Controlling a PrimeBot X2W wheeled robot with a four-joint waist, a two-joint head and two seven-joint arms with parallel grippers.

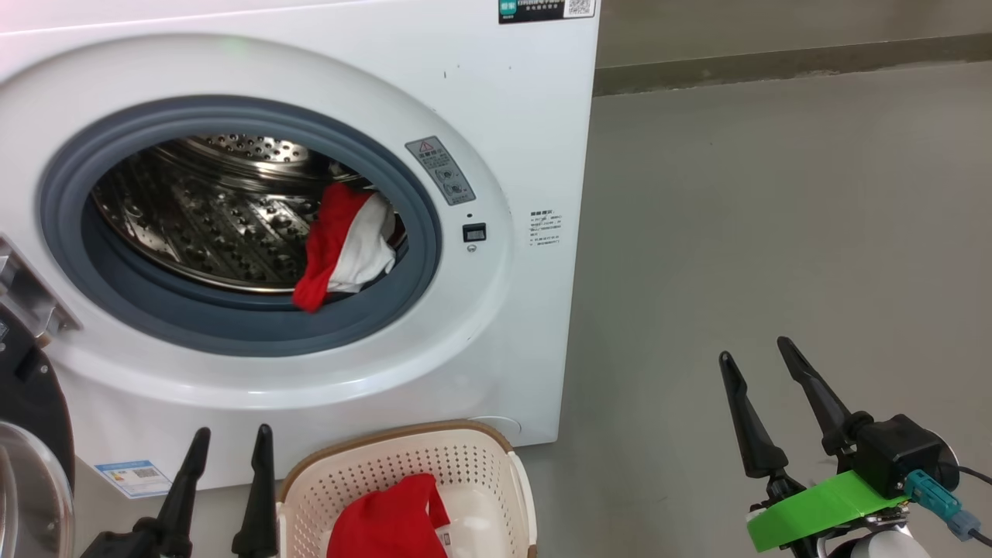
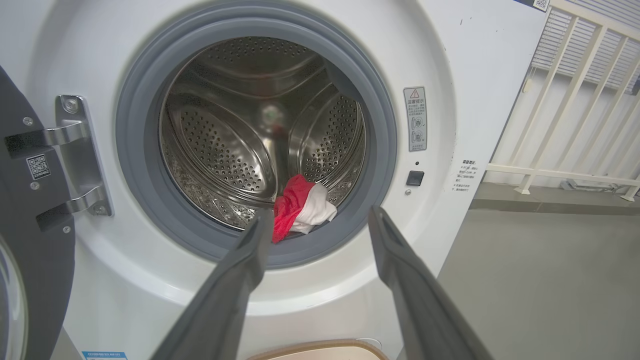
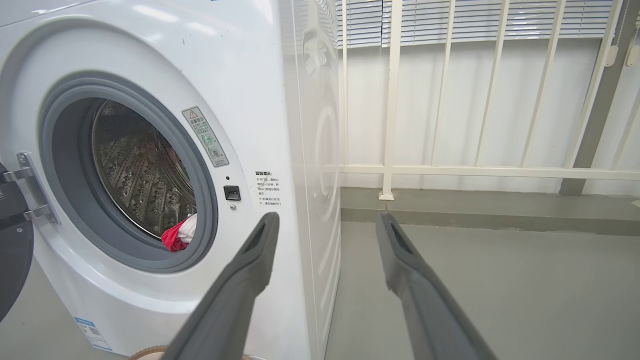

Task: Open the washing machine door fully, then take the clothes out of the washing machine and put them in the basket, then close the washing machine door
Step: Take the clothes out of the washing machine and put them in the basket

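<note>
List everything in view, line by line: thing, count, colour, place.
washing machine: one, white, left.
washing machine door: one, black-rimmed, swung open, far left.
drum: one, steel, behind the grey ring.
clothes in drum: one bundle, red and white, front lip.
basket: one, cream, brown rim, before the machine.
garment in basket: one, red.
railing: one, white, beyond the machine.
left tool: one, dark, open, beside the basket.
right tool: one, dark, open, over the floor.

floor (image 1: 775, 232): grey, smooth, matt; you see it run back to a low step (image 1: 775, 68) at the wall.
washing machine (image 1: 511, 101): stands on the floor, to your left, front facing you.
basket (image 1: 465, 457): on the floor just before the machine's front; contact with it you cannot tell.
</note>
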